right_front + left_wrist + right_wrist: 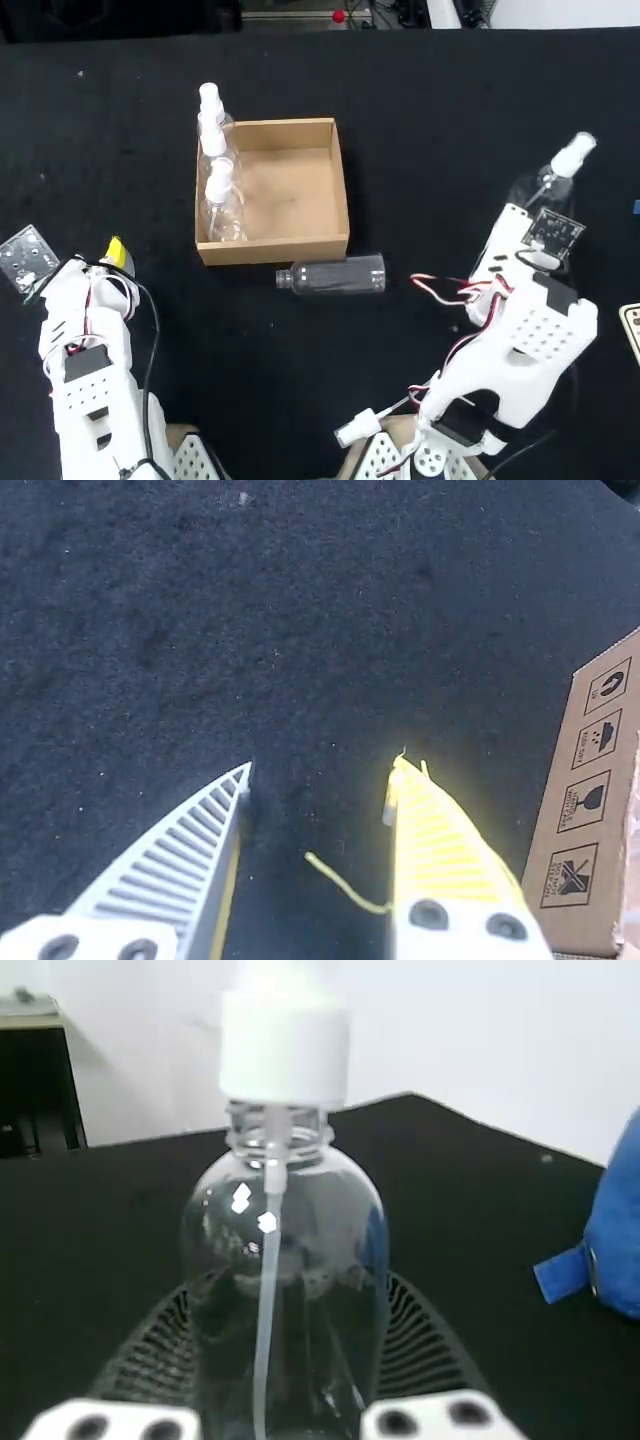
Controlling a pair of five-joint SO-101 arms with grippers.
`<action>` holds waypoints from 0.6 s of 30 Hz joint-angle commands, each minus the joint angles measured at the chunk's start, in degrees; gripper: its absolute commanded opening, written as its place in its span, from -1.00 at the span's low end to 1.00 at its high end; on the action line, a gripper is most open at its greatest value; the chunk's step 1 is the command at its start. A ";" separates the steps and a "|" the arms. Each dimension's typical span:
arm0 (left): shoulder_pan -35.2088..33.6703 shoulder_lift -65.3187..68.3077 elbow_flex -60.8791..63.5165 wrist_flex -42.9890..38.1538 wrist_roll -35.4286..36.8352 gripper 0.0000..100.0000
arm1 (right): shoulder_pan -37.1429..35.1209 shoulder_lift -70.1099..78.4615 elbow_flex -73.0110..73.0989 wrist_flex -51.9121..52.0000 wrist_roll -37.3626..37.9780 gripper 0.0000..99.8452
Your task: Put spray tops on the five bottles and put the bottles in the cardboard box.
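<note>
The black table (450,100) is backed by a white wall (500,1020), seen from the right wrist. Capped bottles (215,165) are stood along the left wall of the cardboard box (290,245); an uncapped bottle (332,277) lies just outside. A spray-topped bottle (285,1210) is clamped by the right gripper (290,1310); the left gripper (320,780) is part open, empty.

This looks like a robotics lab bench. A left arm (85,380) and a right arm (520,340), 2 in all and both of white printed plastic with bare wiring (440,288), sit at a table draped in black cloth (450,100). Loose cables (385,15) lie past its far edge, and a plain white wall (480,1020) and a dark cabinet (35,1090) stand behind.
</note>
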 commanded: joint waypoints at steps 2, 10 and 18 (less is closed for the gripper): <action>0.75 -0.88 -0.40 -1.05 -0.35 -0.62 | 1.41 -0.22 -2.77 -1.76 -0.26 -0.98; 0.75 -0.88 -0.40 -1.05 -0.35 -0.62 | 1.32 -0.04 -2.15 -1.76 -0.09 -0.98; 0.75 -0.88 -0.40 -1.05 -0.35 -0.62 | 0.88 -0.31 -0.31 -1.76 0.09 -0.97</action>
